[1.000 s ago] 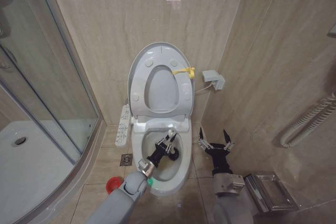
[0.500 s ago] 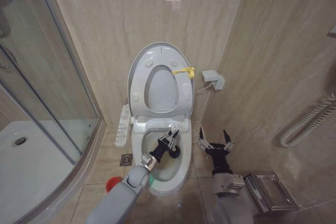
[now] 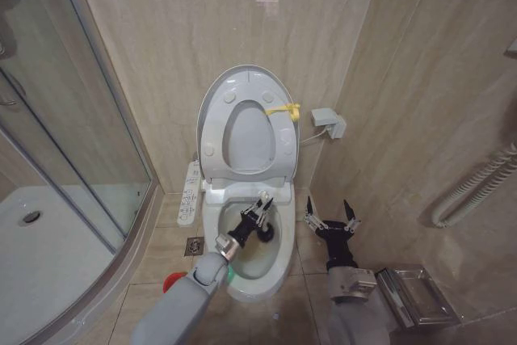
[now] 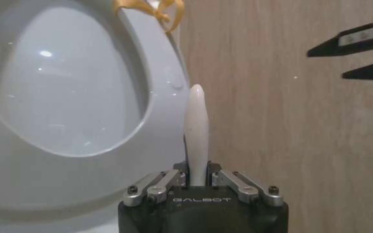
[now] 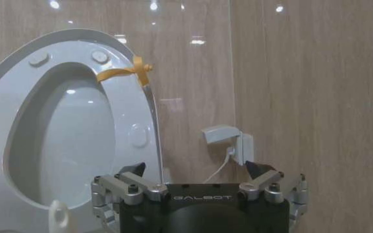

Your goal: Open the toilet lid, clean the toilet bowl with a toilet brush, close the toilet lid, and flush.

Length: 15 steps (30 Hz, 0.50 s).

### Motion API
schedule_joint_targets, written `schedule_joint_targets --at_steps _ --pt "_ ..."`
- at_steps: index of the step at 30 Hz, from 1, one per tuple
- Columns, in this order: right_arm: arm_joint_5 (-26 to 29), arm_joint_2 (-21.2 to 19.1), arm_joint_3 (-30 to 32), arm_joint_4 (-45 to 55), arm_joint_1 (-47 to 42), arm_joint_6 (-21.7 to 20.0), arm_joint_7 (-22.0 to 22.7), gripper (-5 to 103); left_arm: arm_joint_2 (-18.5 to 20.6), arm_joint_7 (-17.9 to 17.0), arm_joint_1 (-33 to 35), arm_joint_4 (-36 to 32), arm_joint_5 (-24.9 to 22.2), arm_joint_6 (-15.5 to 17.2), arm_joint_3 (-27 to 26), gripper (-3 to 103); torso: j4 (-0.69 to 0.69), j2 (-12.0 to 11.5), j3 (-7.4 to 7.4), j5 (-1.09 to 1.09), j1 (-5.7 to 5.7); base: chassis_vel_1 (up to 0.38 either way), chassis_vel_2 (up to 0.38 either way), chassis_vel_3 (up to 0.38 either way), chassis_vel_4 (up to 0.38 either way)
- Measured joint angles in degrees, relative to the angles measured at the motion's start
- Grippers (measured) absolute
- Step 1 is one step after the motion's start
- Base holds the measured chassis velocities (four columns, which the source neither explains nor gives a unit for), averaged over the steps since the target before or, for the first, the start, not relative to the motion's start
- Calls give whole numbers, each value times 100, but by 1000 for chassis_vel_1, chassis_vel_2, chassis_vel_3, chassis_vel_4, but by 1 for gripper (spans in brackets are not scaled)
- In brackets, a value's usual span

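Reaching down over the front rim of the toilet bowl (image 3: pixel 279 260), the left claw (image 3: pixel 260 209) is clamped on the thin white handle of the toilet brush (image 4: pixel 196 131), which stands up between its fingers in the left wrist view; in the head view the dark lower end of the brush sits inside the bowl, over the yellowish-brown stain at its bottom. The toilet lid (image 3: pixel 242 78) is raised, leaning back against the beige tiled wall with the ring-shaped seat (image 3: pixel 212 131) folded up in front of it, and a yellow tag (image 3: pixel 284 110) is tied at their right edge. The right claw (image 3: pixel 331 217) hangs just beside the bowl's right side, apart from it, with its black fingers spread wide and nothing between them. On the wall to the right of the lid sits a small white socket box (image 3: pixel 329 122) with a cord running toward the toilet. A white control panel (image 3: pixel 191 191) juts from the toilet's left side, and a red round holder (image 3: pixel 172 281) lies on the floor by the left arm. A glass shower enclosure (image 3: pixel 65 143) closes off the left, and a metal holder (image 3: pixel 416 295) sits low on the right wall
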Motion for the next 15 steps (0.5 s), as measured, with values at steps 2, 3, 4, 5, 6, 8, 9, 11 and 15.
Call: schedule_joint_targets --at_steps 2,3,4,5,6,8,9,11,15 --pt "0 0 0 0 0 0 0 100 -25 17 80 141 79 -9 22 17 2 0 0 0 0 0 0 0 0" --pt "0 0 0 0 0 0 0 100 -25 17 80 141 79 -9 22 17 2 0 0 0 0 0 0 0 0" --pt "0 0 0 0 0 0 0 100 -25 18 105 207 102 -11 20 17 3 0 0 0 0 0 0 0 0" --pt "0 0 0 0 0 0 0 100 -17 18 124 291 113 -16 7 17 4 0 0 0 0 0 0 0 0" --pt "0 0 0 0 0 0 0 100 11 18 122 358 112 -19 -39 17 3 0 0 0 0 0 0 0 0" --pt "0 0 0 0 0 0 0 100 41 19 100 374 112 -19 -83 17 4 0 0 0 0 0 0 0 0" --pt "0 0 0 0 0 0 0 100 66 18 67 364 105 -15 -115 17 2 0 0 0 0 0 0 0 0" --pt "0 0 0 0 0 0 0 100 87 14 34 319 92 -9 -144 17 2 0 0 0 0 0 0 0 0" --pt "0 0 0 0 0 0 0 100 64 -6 -26 103 76 -2 -172 17 1 0 0 0 0 0 0 0 0"
